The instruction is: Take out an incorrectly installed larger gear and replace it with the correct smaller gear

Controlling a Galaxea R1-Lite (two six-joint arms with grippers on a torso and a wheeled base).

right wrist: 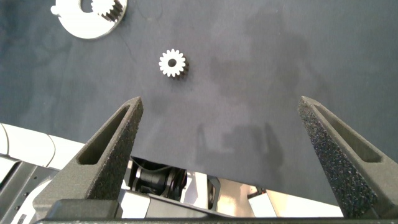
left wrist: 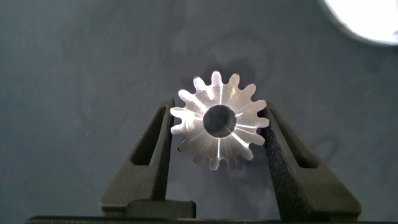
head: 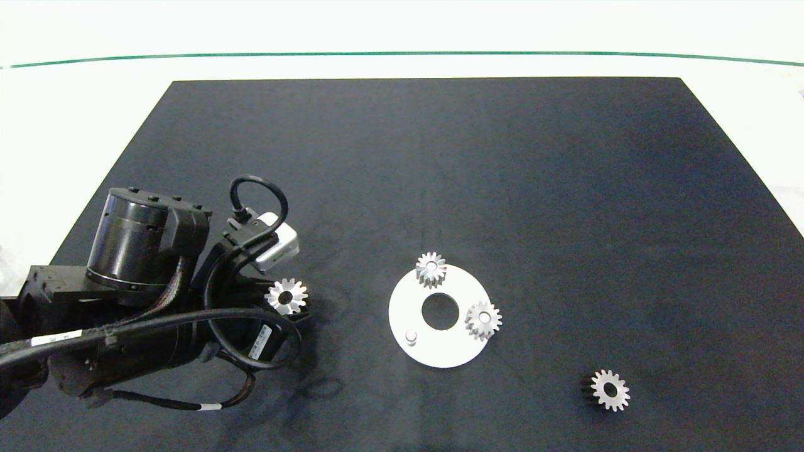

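Observation:
My left gripper (head: 287, 300) is shut on the larger gear (head: 286, 296), a silver toothed gear with a fairly narrow centre hole. It holds the gear over the left part of the black mat, well left of the white round plate (head: 440, 351). In the left wrist view both fingers press the rim of the larger gear (left wrist: 217, 121). The smaller gear (head: 609, 390), with a fairly narrow hole, lies flat on the mat near the front right; it is also in the right wrist view (right wrist: 172, 63). My right gripper (right wrist: 217, 143) is open and holds nothing, near the table's front edge, outside the head view.
Two silver gears (head: 431, 269) (head: 483, 320) sit on the plate, and one peg (head: 411, 337) on it is bare. The black mat (head: 565, 188) covers most of the white table. The left arm (head: 125, 301) fills the front left corner.

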